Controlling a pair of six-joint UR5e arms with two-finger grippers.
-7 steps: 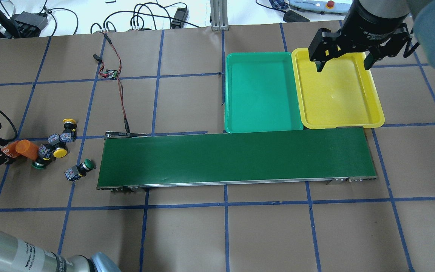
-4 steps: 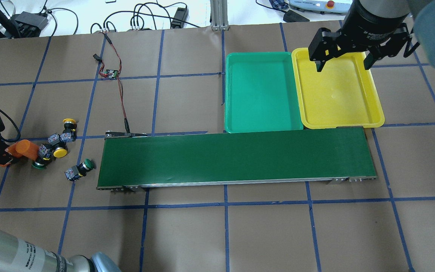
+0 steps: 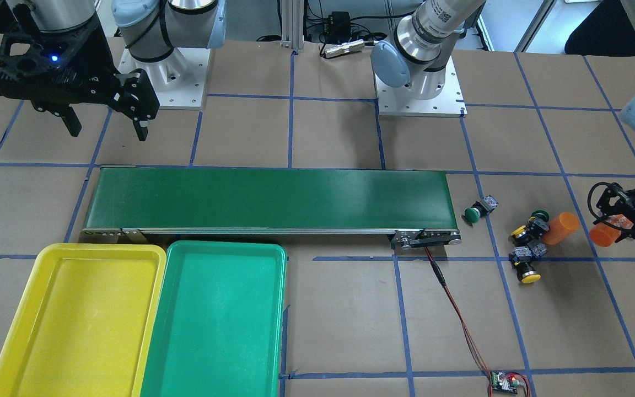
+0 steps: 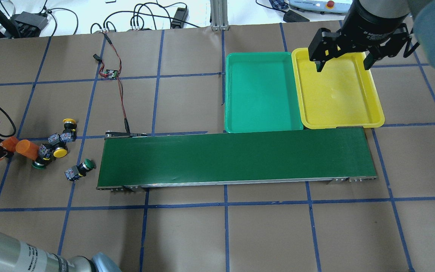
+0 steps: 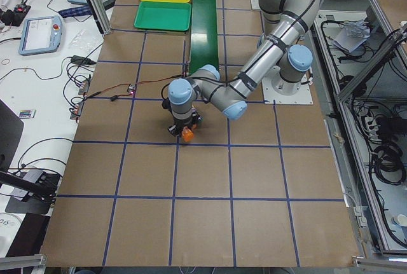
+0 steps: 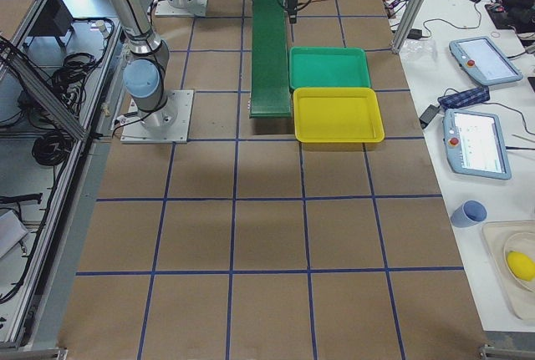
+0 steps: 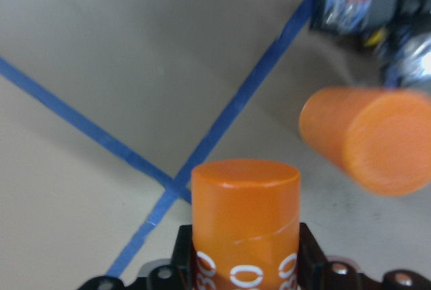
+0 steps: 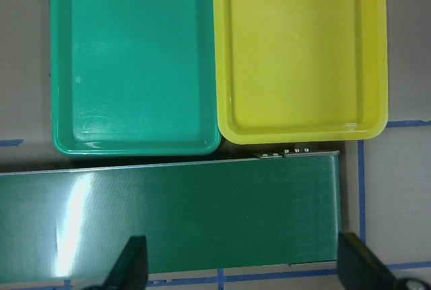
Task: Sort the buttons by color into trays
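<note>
Buttons, four in all, lie on the table (image 4: 187,234) at the robot's left end, beyond the left end of the conveyor belt (image 4: 236,156).

- Lone green button (image 4: 82,168): on its side, cap toward the belt, just beside the belt's end and apart from the other three.
- Cluster of three, bodies turned inward and caps outward:
  - far yellow button (image 4: 68,122);
  - near yellow button (image 4: 60,152);
  - second green button (image 4: 38,164).
- Free orange cylinder (image 4: 26,148): on its side, one end right against the cluster on the side away from the belt. Actual contact cannot be told.
- Left gripper (image 3: 611,227): low at the table's left edge, its fingers clamped on the printed orange cylinder (image 7: 245,216), white numerals showing at the fingers. No button is between these fingers.
  - The free cylinder lies between this gripper and the cluster.
  - In the left wrist view the cluster's bodies show blurred at the upper right, behind the free cylinder.
- Right gripper (image 4: 344,62): raised, fingers spread wide with nothing between them. In the overhead view it is over the far end of the yellow tray (image 4: 338,102). Its wrist view looks down on both trays and the belt's right end. All four buttons are well apart from it, at the opposite end of the table.
- Green tray (image 4: 263,94): side by side with the yellow tray, both just beyond the belt's right half and well apart from every button.
</note>
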